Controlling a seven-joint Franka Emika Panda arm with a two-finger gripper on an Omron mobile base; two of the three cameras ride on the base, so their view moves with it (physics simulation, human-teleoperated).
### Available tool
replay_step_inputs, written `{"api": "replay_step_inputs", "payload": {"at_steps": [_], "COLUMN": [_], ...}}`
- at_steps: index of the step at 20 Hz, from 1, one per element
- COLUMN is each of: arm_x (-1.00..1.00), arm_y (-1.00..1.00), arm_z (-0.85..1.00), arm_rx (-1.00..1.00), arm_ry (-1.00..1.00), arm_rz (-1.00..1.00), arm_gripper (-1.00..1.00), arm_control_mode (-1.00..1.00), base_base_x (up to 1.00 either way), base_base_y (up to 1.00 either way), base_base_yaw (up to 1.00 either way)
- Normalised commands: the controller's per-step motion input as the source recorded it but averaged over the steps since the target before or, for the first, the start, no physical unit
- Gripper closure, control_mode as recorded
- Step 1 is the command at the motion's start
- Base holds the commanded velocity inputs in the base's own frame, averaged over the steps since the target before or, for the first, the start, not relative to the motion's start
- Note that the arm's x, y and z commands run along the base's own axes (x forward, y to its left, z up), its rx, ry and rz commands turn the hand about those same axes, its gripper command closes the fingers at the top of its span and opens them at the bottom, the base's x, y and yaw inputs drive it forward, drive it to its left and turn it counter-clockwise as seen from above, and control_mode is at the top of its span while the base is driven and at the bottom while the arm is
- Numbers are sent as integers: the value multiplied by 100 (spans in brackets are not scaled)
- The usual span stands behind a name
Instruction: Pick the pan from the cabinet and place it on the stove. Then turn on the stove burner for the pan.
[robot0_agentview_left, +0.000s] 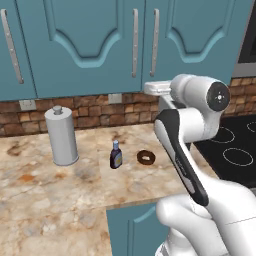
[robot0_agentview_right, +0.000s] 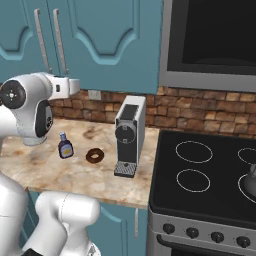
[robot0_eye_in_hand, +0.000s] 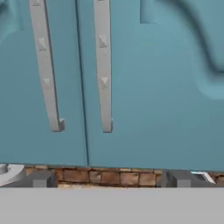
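The cabinet fills the wall above the counter, its teal arched doors shut, so the pan is hidden. My gripper is open and holds nothing. It faces the seam between two doors, with the two long silver bar handles just ahead and a little above its fingertips. My white hand is held up in front of the doors' lower edge, over the back of the counter. The stove lies to the right, black glass with white burner rings and a row of black knobs on its steel front.
On the marble counter stand a paper towel roll, a small bottle, a brown donut and a coffee machine. A grey kettle sits on the stove's right edge. A microwave hangs above the stove.
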Motion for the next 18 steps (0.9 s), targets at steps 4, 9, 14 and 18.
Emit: {"api": "replay_step_inputs", "payload": {"at_steps": [4, 9, 14, 18], "arm_x": [1, -11, -1, 11], "arm_y": [9, 5, 0, 0], "arm_z": [55, 43, 8, 0], "arm_rx": [10, 4, -1, -3], "arm_ry": [-24, -24, -21, -10], "arm_rz": [0, -3, 0, 0], "arm_gripper": [-100, -100, -100, -100], "arm_control_mode": [-100, -100, -100, -100], "base_base_x": [0, 0, 0, 0], "base_base_y": [0, 0, 0, 0], "base_base_yaw": [0, 0, 0, 0]}}
